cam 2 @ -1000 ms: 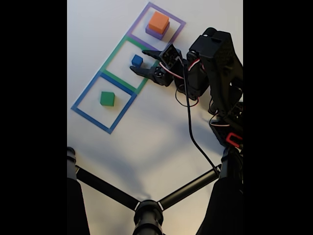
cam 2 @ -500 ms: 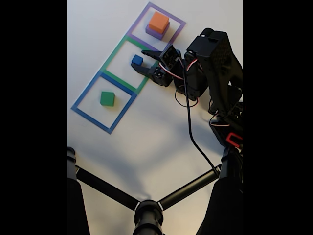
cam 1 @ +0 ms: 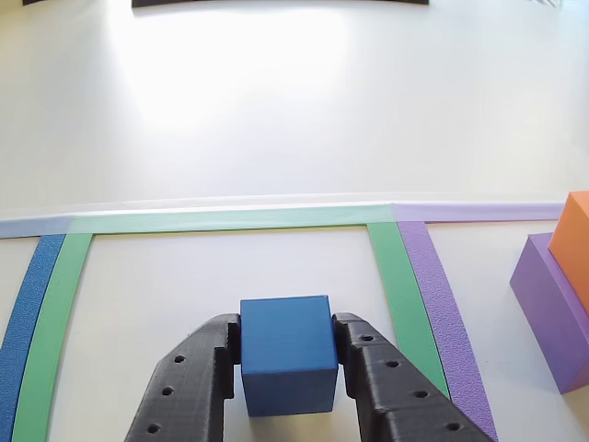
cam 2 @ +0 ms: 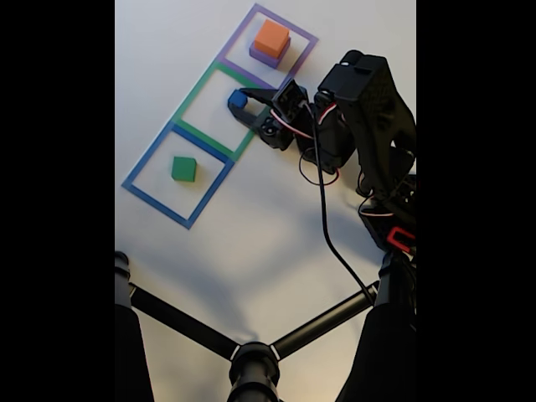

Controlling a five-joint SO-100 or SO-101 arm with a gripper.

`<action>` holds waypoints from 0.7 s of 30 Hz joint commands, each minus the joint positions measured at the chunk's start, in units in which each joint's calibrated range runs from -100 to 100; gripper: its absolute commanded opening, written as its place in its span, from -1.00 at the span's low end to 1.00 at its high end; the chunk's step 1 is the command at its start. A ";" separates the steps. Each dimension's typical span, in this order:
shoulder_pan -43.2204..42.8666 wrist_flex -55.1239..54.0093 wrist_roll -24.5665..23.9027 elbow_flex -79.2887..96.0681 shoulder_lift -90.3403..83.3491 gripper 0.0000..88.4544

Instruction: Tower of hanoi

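Note:
My gripper (cam 1: pixel 287 324) is shut on the small blue cube (cam 1: pixel 287 354), with a black finger pressed against each side of it. The fixed view places the blue cube (cam 2: pixel 238 99) and gripper (cam 2: pixel 241 103) at the right side of the green tape square (cam 2: pixel 191 92). I cannot tell whether the cube rests on the table or is just off it. The orange block (cam 2: pixel 272 38) sits on the flat purple block (cam 2: pixel 266 58) inside the purple tape square (cam 2: pixel 238 33); both also appear at the right edge, orange (cam 1: pixel 578 230) above purple (cam 1: pixel 552 304). The green block (cam 2: pixel 183 168) lies in the blue tape square (cam 2: pixel 149 155).
The black arm body (cam 2: pixel 368 109) stands right of the squares, and a black cable (cam 2: pixel 327 218) trails down across the white table. A black stand with spread legs (cam 2: pixel 251 360) occupies the bottom of the fixed view.
The open fingers around the blue cube came together on it. The other blocks have not moved.

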 commanded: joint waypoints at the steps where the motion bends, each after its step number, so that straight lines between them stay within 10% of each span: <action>1: -0.87 -1.44 0.38 -0.31 -0.34 -0.93; 12: -3.77 7.05 0.38 3.32 -13.24 -0.95; 21: -8.11 51.41 0.38 2.32 -53.31 -0.94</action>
